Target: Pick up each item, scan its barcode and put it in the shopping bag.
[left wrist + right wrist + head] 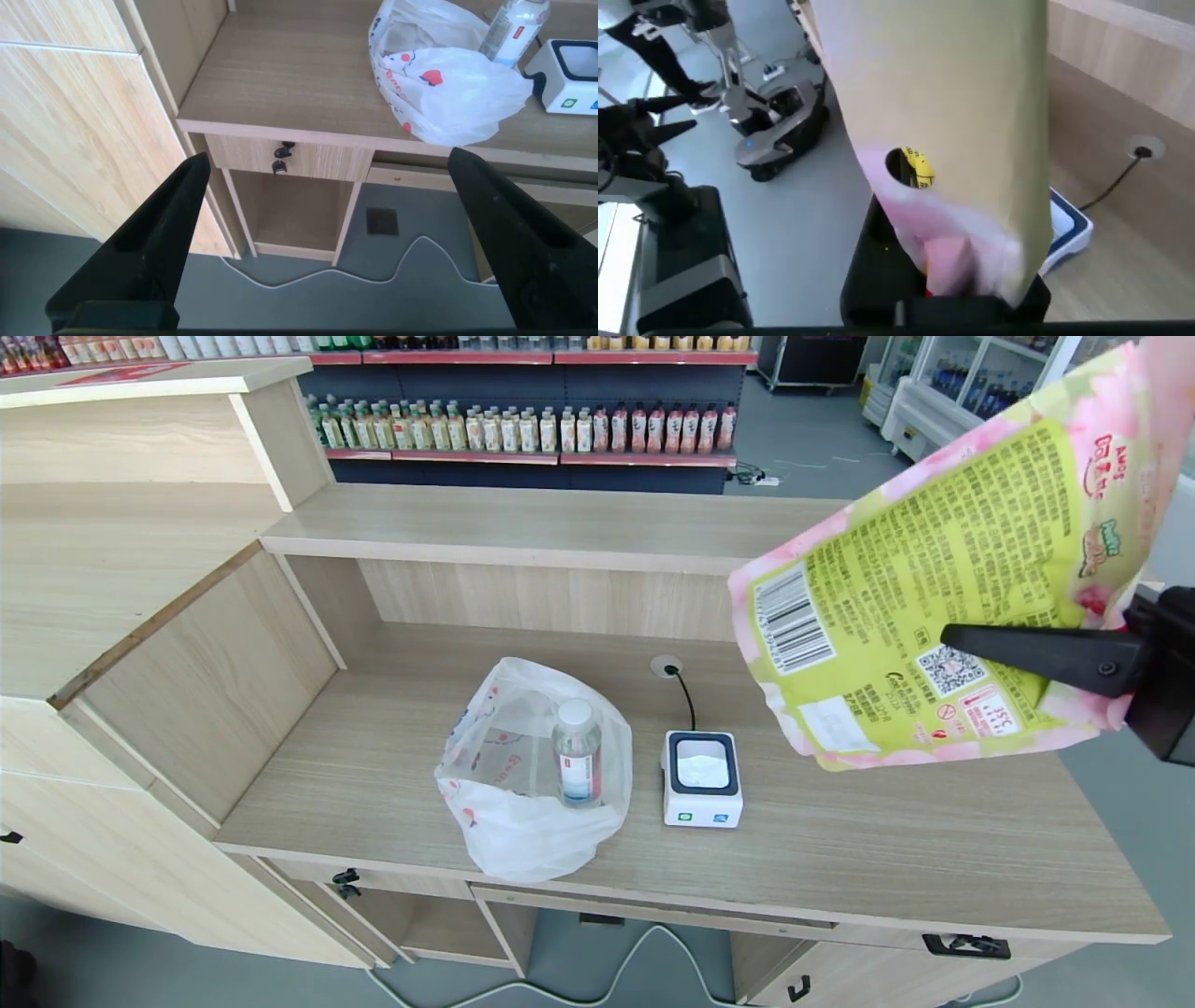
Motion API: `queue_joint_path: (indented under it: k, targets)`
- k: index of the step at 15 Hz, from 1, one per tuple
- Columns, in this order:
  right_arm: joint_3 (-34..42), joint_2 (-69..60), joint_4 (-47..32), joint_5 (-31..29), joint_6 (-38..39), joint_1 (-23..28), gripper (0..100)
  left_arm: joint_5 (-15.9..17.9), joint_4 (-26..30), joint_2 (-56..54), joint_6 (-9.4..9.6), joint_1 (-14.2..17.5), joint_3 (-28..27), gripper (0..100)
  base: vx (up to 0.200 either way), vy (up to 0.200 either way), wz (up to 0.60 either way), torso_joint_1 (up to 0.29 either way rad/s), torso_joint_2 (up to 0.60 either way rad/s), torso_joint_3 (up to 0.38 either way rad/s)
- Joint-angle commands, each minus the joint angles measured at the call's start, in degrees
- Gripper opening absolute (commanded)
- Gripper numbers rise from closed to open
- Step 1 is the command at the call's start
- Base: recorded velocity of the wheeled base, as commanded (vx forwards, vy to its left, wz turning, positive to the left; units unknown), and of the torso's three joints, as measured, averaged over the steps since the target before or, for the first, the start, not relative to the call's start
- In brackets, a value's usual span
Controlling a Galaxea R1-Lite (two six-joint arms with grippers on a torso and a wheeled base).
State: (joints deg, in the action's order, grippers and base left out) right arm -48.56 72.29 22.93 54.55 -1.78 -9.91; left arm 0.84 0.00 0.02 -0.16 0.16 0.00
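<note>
Green-pink pouch [943,588]: clamped in right gripper [962,644], up right of scanner [702,779]
Left gripper [327,163]: wide open
Shopping bag [504,803]: bottle [577,751] inside

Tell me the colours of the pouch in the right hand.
The pouch is yellow-green with pink edges; best in head view.

Under R gripper [962,644] w/ pouch [943,551]: open gap to counter [840,840] | scanner [702,777] low-left | bag [509,803] + bottle [577,751] past scanner | back wall [560,597] ahead
</note>
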Motion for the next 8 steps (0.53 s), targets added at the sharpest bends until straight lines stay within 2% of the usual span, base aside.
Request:
queue_joint_path:
  k: [1,8]
  targets:
    - [-3.9,0.2,-0.1,0.1,1.1,-6.3,0,0.0,0.0,0.0,-0.02,0.0,0.0,100,0.0,0.0,0.0,0.0,0.0,0.0]
    - [-5.4,-0.2,-0.2,0.2,0.5,-11.6,0,-0.1,0.0,0.0,-0.02,0.0,0.0,100,0.0,0.0,0.0,0.0,0.0,0.0]
